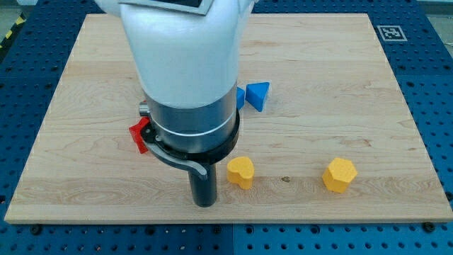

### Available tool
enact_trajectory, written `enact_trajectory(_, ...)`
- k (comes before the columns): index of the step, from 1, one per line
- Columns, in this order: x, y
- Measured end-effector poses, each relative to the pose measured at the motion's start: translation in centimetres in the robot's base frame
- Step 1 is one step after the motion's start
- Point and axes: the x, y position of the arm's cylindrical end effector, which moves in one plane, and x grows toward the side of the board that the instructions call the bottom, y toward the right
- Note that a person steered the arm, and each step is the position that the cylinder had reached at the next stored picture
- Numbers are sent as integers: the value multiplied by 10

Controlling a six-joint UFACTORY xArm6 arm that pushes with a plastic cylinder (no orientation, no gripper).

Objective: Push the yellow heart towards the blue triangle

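Note:
The yellow heart (241, 171) lies on the wooden board (340, 85) near the view's bottom, a little right of centre. The blue triangle (258, 95) lies above it, near the board's middle. My tip (204, 204) is down on the board just left of and slightly below the yellow heart, with a narrow gap between them. The arm's large white and dark body hides the board above the tip.
A yellow hexagon-like block (340, 175) lies to the right of the heart. A second blue block (240, 97) peeks out beside the triangle, mostly hidden by the arm. A red block (139, 135) shows at the arm's left, partly hidden.

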Motion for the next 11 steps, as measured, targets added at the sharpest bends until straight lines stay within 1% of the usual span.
enact_trajectory(2,0,10)
enact_trajectory(4,-2,56)
enact_trajectory(6,-2,50)
enact_trajectory(7,-9,48)
enact_trajectory(11,-65,48)
